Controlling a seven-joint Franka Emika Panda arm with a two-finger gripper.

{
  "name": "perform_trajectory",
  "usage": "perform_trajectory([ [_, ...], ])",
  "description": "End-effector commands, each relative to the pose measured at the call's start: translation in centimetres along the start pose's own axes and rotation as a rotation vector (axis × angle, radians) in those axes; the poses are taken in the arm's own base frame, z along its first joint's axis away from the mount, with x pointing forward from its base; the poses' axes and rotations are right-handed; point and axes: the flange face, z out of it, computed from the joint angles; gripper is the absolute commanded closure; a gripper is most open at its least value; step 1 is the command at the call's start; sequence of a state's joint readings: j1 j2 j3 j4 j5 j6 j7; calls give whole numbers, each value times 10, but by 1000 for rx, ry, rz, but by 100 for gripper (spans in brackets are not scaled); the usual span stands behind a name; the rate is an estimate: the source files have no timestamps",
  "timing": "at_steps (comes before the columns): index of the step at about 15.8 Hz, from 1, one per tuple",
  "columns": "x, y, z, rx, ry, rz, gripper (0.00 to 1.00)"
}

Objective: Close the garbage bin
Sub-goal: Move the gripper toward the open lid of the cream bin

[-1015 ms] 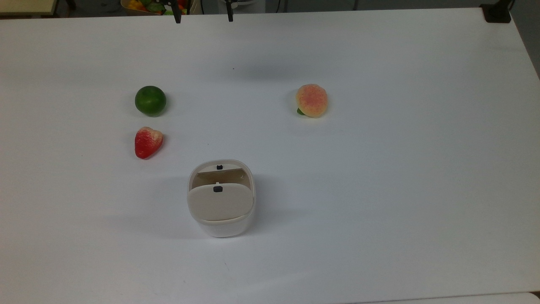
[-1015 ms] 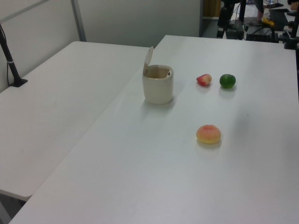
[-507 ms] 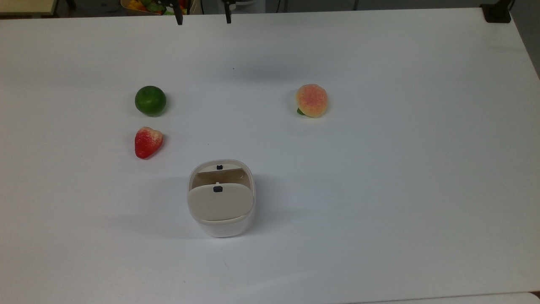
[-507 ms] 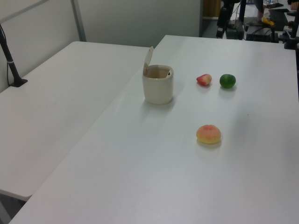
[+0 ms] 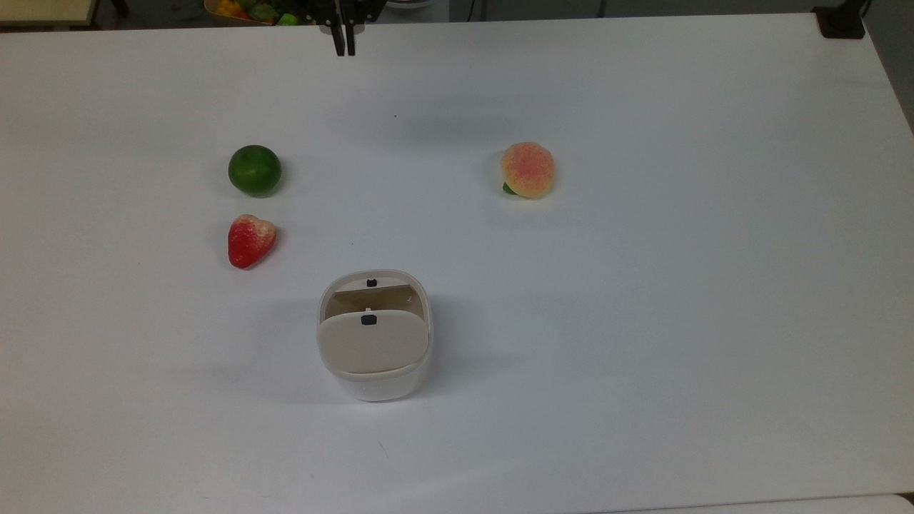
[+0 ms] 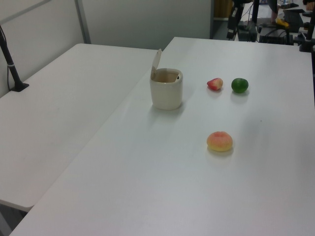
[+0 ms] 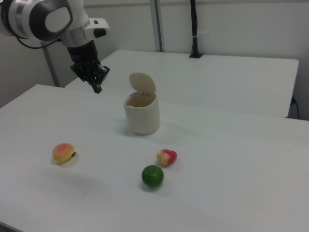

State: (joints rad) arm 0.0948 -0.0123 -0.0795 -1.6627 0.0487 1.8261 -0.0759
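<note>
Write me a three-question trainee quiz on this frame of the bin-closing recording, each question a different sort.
1. True or false: the lid of the bin stands raised.
2. Multiple choice: in the top view, which fruit lies nearest the bin? A) lime B) strawberry C) peach
3. Fill in: the gripper hangs at the table's far edge with its fingers ____.

Key:
1. True; the bin's opening shows.
2. B.
3. Shut, holding nothing.
</note>
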Motion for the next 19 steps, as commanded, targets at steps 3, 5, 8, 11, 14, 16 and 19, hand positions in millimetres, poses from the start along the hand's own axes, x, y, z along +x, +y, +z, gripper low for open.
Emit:
perform_trajectory([
  [3, 7, 1, 7, -3, 56, -19, 100],
  [5, 14, 2, 5, -4, 103, -10, 100],
  [8, 29, 4, 7, -12, 195, 0, 100],
  [11, 47, 10, 5, 15, 338, 37, 100],
  [14, 63, 13, 15, 12, 434, 59, 100],
  [16, 73, 13, 25, 10, 476, 80, 100],
  [19, 92, 11, 34, 4, 493, 81, 100],
])
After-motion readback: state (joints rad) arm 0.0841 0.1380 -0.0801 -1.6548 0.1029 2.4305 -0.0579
